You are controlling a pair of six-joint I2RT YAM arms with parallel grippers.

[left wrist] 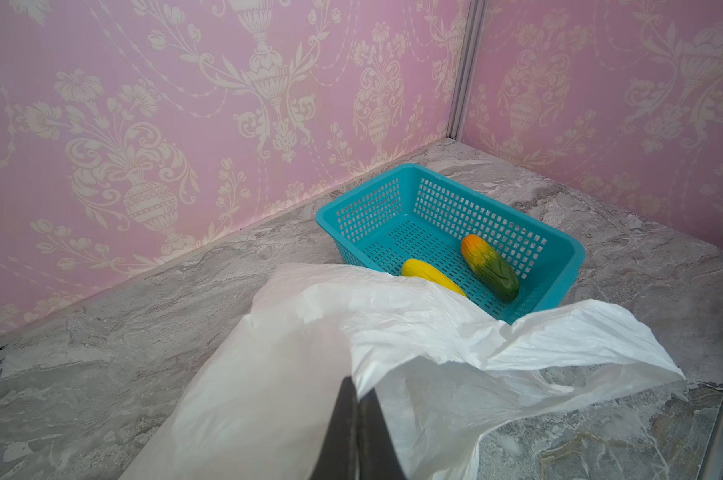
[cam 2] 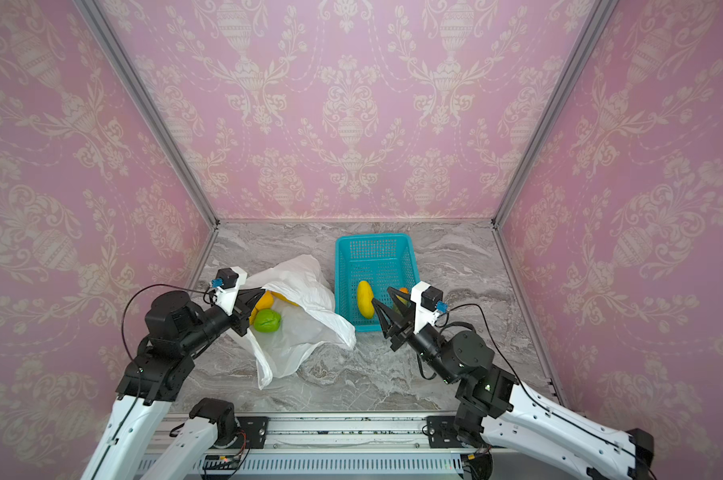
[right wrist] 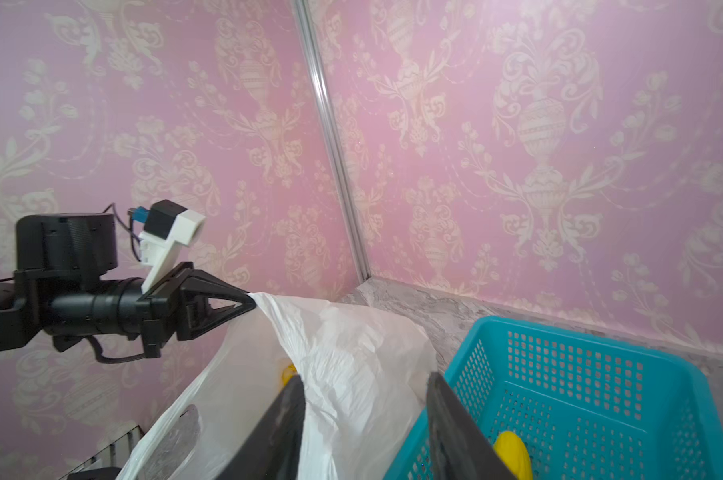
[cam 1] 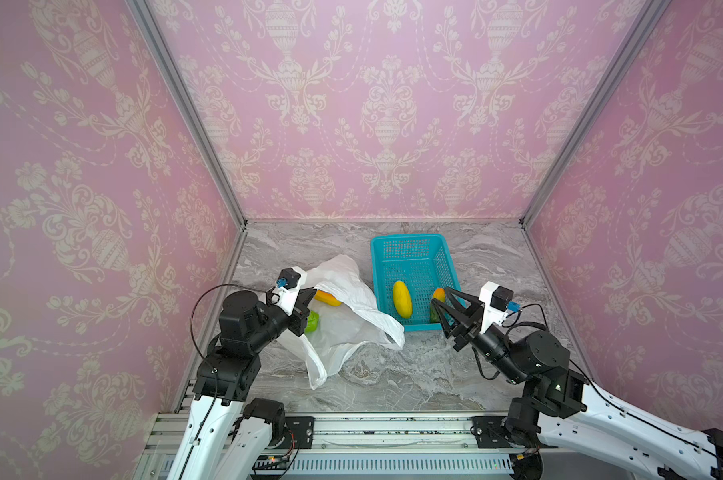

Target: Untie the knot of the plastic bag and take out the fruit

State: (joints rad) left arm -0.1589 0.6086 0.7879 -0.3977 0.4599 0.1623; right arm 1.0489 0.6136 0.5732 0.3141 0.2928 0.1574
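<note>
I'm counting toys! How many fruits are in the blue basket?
2: the yellow fruit on the side nearer the plastic bag, the orange-green fruit beside it. The plastic bag hides a basket corner.

jaws pinching plastic bag (left wrist: 301, 340), fruit (left wrist: 490, 268) in basket (left wrist: 553, 278)

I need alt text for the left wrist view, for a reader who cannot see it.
The left gripper, shut, pinches a white plastic bag that fills the foreground. Beyond it, a teal basket on a grey marble table holds a yellow fruit and an orange-green fruit; pink patterned walls stand behind.
</note>
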